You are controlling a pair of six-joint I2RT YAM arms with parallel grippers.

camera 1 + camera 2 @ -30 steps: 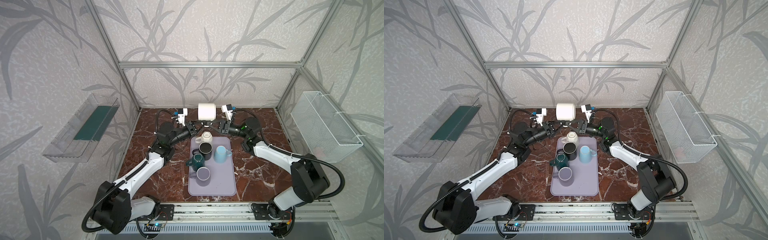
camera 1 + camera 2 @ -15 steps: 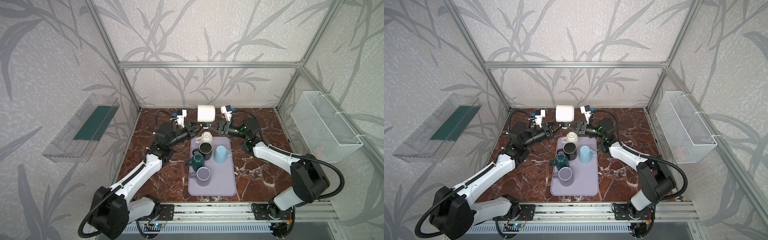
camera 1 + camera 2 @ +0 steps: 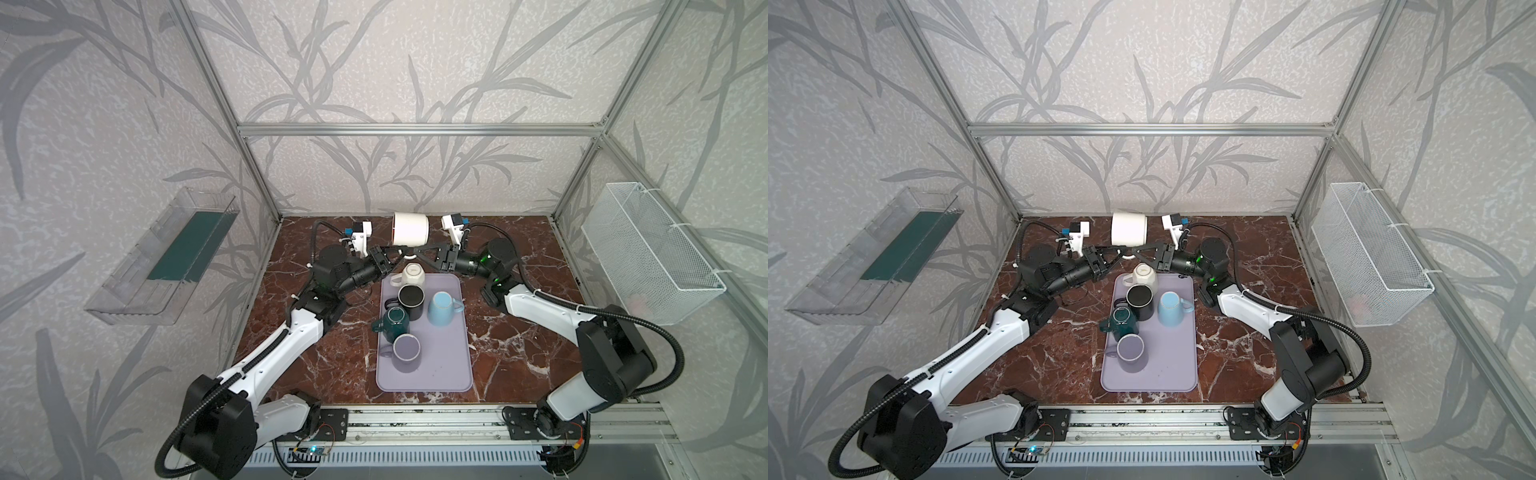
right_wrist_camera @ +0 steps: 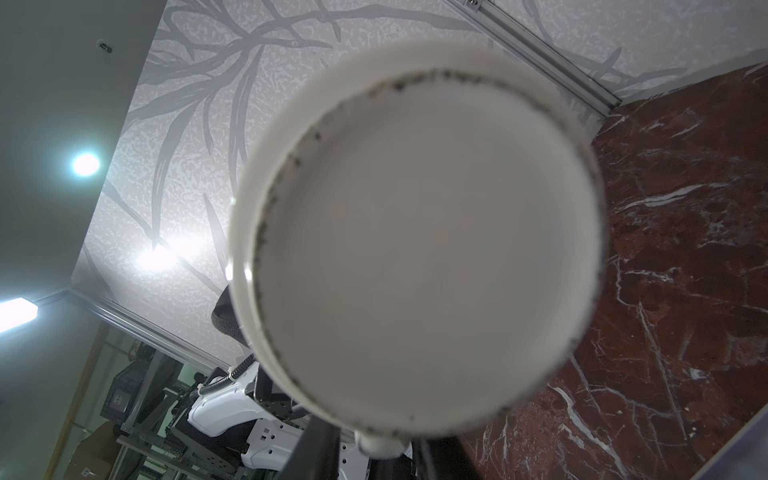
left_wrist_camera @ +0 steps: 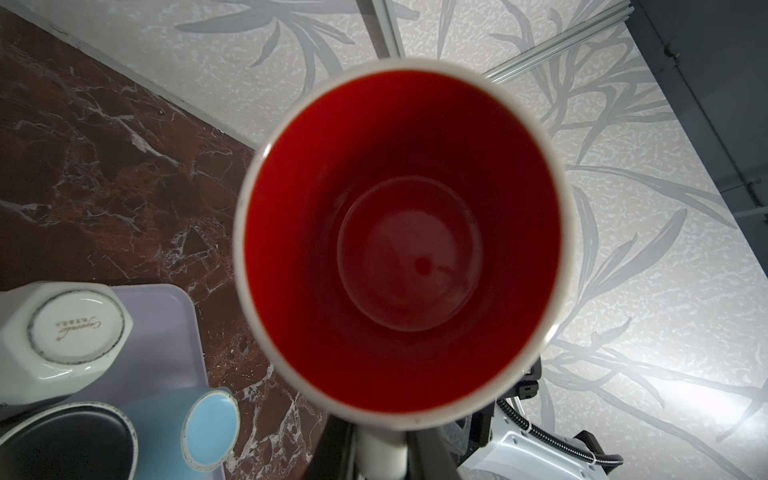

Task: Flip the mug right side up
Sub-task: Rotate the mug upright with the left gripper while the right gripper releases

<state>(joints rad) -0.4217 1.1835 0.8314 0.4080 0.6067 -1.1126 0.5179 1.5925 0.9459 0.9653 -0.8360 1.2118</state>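
Note:
A white mug (image 3: 410, 229) with a red inside hangs on its side above the back of the table, in both top views (image 3: 1129, 229). Its mouth faces my left arm and its base faces my right arm. The left wrist view looks straight into the red inside (image 5: 399, 237). My left gripper (image 5: 382, 461) is shut on the mug's handle (image 5: 382, 455) under the rim. The right wrist view shows the flat white base (image 4: 415, 241). My right gripper (image 4: 370, 457) stands open around the handle, with a gap beside it. Both grippers meet under the mug (image 3: 399, 249) (image 3: 417, 248).
A lavender tray (image 3: 440, 365) lies just below the held mug. It carries a cream mug (image 3: 411, 274) and a light blue mug (image 3: 441, 307), both upside down, and black (image 3: 410, 297), teal (image 3: 392, 320) and lavender (image 3: 405, 348) mugs. A wire basket (image 3: 648, 249) hangs on the right wall and a clear bin (image 3: 166, 257) on the left.
My right gripper's jaws have parted from the handle. The mug stays at the same spot in my left gripper, and my left arm's elbow has shifted a little.

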